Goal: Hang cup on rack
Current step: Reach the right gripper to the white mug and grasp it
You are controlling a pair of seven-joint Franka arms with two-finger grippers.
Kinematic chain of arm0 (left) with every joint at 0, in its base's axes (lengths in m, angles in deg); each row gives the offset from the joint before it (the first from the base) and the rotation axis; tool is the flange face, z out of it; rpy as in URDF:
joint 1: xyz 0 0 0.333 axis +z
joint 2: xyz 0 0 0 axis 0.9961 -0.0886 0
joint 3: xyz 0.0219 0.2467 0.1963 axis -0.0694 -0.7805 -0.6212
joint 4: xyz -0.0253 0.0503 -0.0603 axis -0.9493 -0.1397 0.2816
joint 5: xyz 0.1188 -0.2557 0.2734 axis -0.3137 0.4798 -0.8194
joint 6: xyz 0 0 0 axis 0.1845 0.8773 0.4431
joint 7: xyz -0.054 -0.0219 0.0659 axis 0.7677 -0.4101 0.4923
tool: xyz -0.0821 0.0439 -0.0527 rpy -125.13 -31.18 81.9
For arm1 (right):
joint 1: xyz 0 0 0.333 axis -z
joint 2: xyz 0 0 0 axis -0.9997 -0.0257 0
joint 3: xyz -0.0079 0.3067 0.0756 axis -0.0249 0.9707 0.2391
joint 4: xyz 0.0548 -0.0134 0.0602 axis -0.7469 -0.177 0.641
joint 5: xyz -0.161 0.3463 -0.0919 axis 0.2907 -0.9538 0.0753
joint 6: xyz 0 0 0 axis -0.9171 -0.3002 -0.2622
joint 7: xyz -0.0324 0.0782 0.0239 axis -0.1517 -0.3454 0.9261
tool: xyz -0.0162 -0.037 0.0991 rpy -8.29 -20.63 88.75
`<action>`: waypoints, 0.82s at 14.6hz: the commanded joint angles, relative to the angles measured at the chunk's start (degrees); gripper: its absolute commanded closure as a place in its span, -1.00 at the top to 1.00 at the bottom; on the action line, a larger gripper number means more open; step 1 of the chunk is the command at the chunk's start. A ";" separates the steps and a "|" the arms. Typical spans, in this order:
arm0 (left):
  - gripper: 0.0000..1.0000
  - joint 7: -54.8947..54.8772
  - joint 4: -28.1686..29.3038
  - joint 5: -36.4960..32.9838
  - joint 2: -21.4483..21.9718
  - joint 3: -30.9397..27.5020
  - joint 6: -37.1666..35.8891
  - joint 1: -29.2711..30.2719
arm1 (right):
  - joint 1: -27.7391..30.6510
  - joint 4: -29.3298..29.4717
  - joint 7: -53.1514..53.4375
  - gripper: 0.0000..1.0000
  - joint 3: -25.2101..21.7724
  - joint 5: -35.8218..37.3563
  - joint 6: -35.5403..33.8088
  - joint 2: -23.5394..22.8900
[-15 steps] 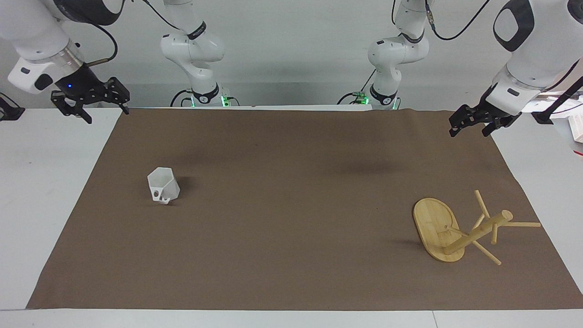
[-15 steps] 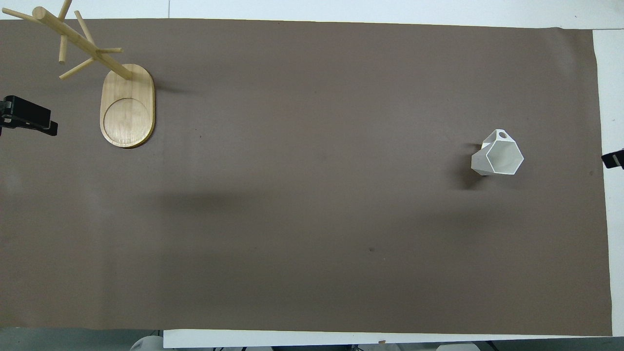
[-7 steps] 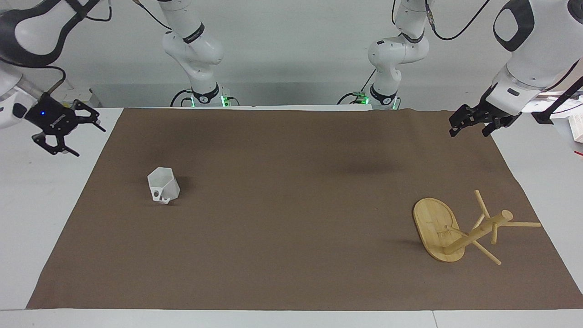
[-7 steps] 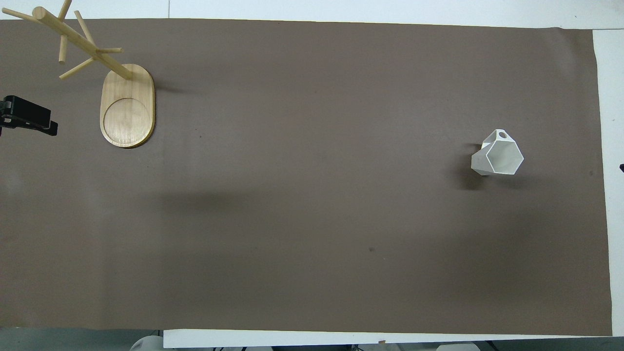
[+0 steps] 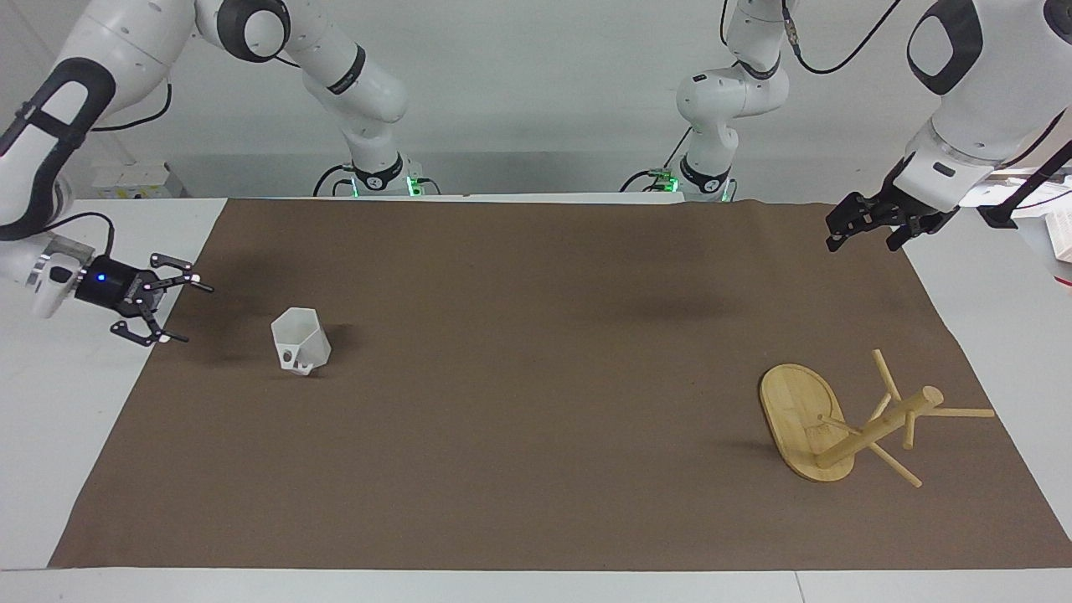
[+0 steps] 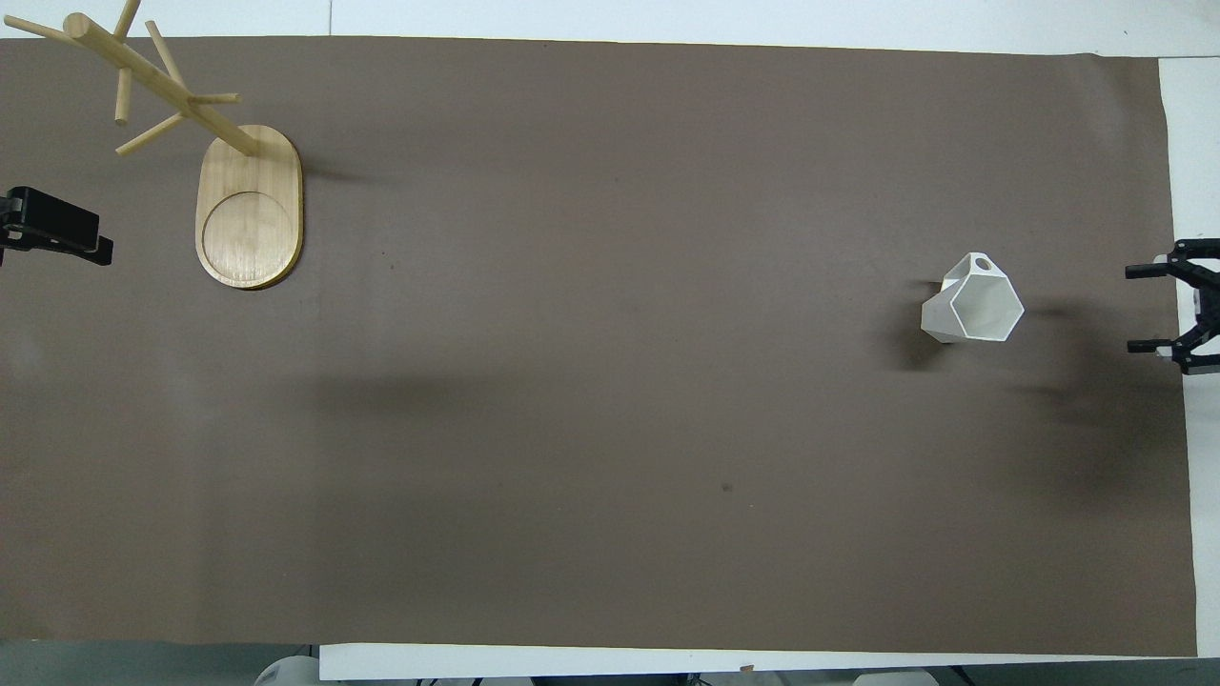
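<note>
Facing view: a brown mat is spread over most of the white table, and only strips of bare tabletop are seen at the ends and along the edges. In the overhead view the mat is cut off by the frame at the left arm's end.

Next in size, the rack is found on the mat toward the left arm's end. It is seen standing on its oval base, its post appearing slanted in both views, thin pegs sticking out around it. In the overhead view the rack runs up to the top edge, and one peg is clipped by the frame.

The cup is set on the mat toward the right arm's end, well apart from the rack, standing upright, its hexagonal mouth facing up; its small loop handle is turned away from the robots. In the overhead view the cup is fully visible.

The right gripper is held low over the mat's edge, beside the cup but apart from it, fingers spread wide, nothing between them; overhead it is partly cut off.

The left gripper is held over the mat's corner at the left arm's end; its fingers are parted. Overhead, only a dark part of it is seen at the frame edge.
</note>
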 commanded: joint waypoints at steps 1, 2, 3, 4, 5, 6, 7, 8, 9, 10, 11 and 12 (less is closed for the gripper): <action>1.00 -0.11 1.16 -0.64 1.25 0.61 -0.56 0.91 | 1.20 -4.79 -14.74 1.00 0.84 -5.76 -1.84 -1.92; 1.00 -0.02 1.16 -0.64 1.34 0.61 -0.56 0.91 | 0.85 -6.37 -18.35 1.00 0.93 -7.34 -1.93 -2.45; 1.00 -0.11 1.16 -0.64 1.25 0.61 -0.56 0.91 | 0.68 -7.00 -20.56 1.00 0.93 -8.40 -1.93 -3.67; 1.00 -0.02 1.16 -0.64 1.25 0.61 -0.56 0.91 | 0.59 -7.01 -21.37 1.00 1.02 -9.37 -1.93 -5.25; 1.00 -0.11 1.16 -0.64 1.25 0.61 -0.56 0.91 | 0.50 -7.01 -21.73 1.00 1.11 -10.25 -1.59 -6.13; 1.00 -0.11 1.16 -0.64 1.25 0.61 -0.56 0.91 | 0.06 -7.18 -22.43 1.00 1.11 -10.69 -1.50 -6.23; 1.00 -0.11 1.16 -0.73 1.25 0.61 -0.56 0.91 | -1.33 -7.88 -23.74 1.00 1.11 -11.13 -1.58 -6.23; 1.00 -0.11 1.16 -0.64 1.34 0.61 -0.56 0.91 | -2.13 -8.23 -24.71 1.00 1.11 -12.35 -1.50 -6.23; 1.00 -0.02 1.16 -0.64 1.25 0.61 -0.56 0.91 | -2.83 -8.32 -24.89 1.00 1.11 -13.15 -1.32 -6.23; 1.00 -0.11 1.16 -0.64 1.25 0.61 -0.56 0.91 | -3.36 -8.32 -24.98 1.00 1.11 -13.59 -1.23 -6.23; 1.00 -0.11 1.16 -0.73 1.25 0.61 -0.56 0.91 | -3.98 -8.41 -24.89 1.00 1.11 -14.29 -0.71 -6.23; 1.00 -0.11 1.16 -0.64 1.25 0.61 -0.56 0.91 | -4.42 -8.93 -24.98 1.00 1.11 -14.74 -0.18 -6.23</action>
